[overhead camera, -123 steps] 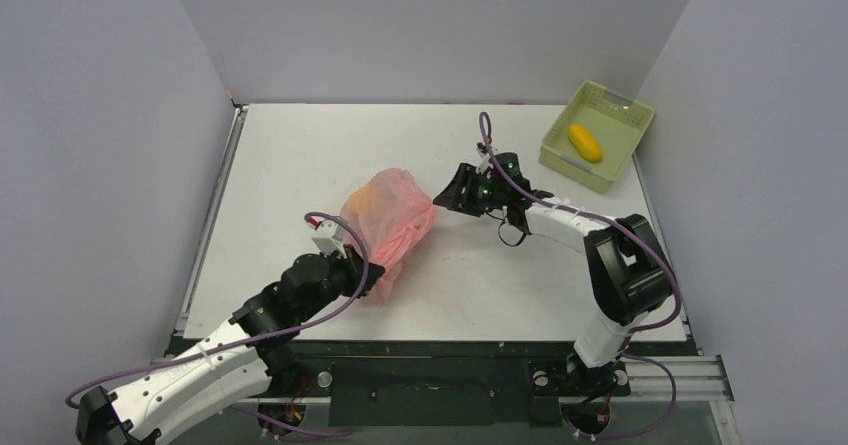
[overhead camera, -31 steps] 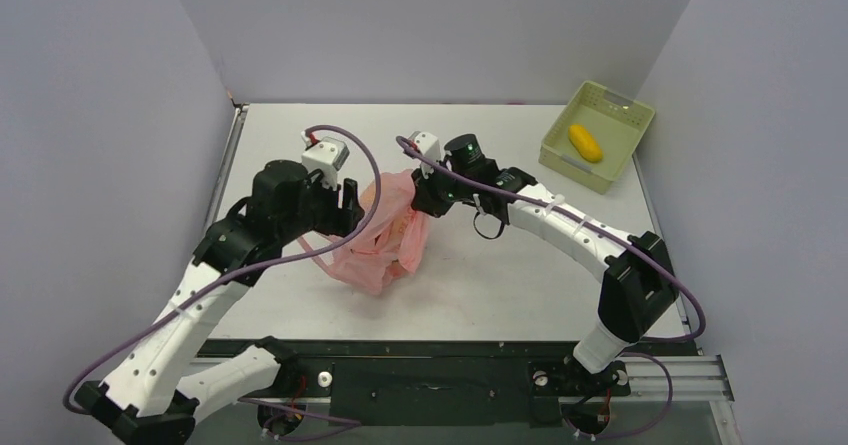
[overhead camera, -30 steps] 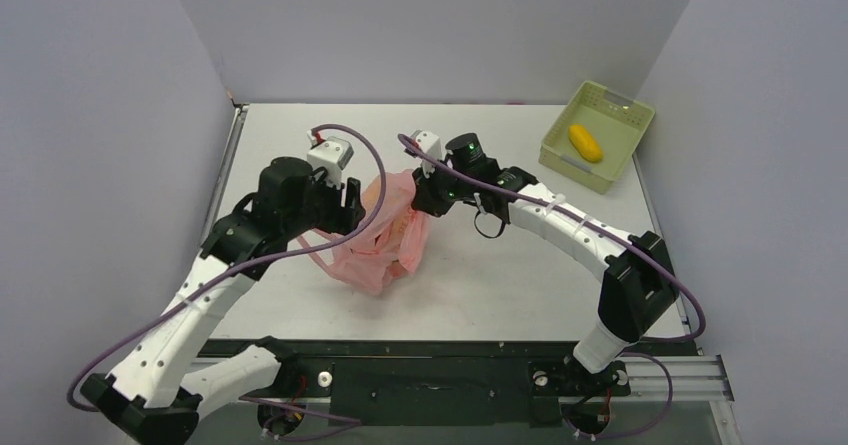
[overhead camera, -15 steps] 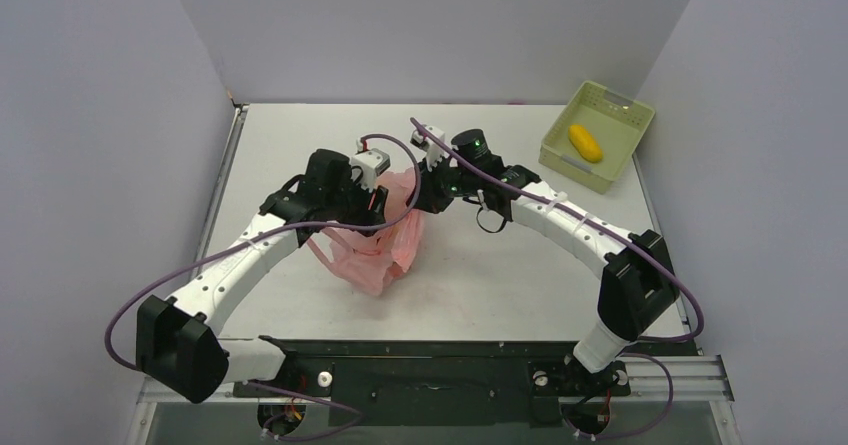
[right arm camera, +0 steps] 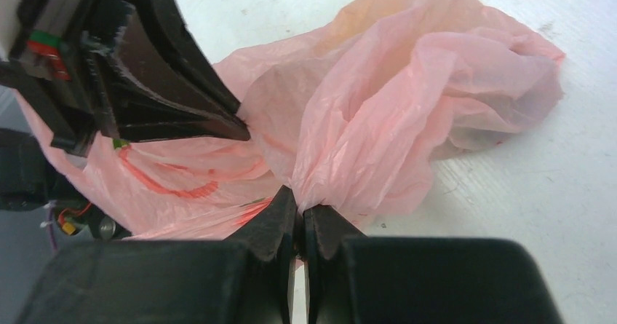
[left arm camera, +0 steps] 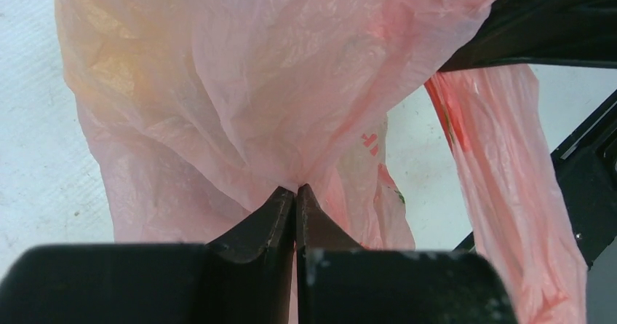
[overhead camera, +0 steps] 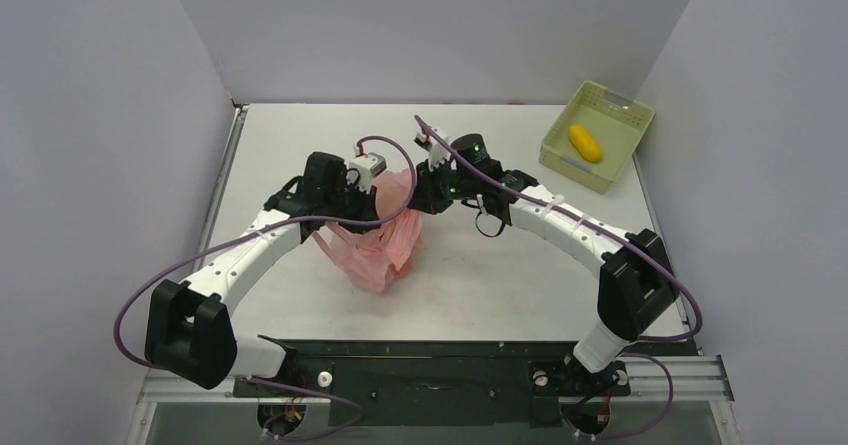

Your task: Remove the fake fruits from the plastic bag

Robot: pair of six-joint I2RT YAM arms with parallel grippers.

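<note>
White surface, grey walls; the plastic bag sits bunched at centre, pinched from both sides. Pull the arms apart too hard and the thin film will likely tear or slip from a pinch, spilling any fake fruits inside; an orange tint shows through. Your left claw is clenched on a pleat at the bag's 11 o'clock, your right claw on another at 1 o'clock. One yellow-orange fruit already lies in the basket at 2 o'clock.
</note>
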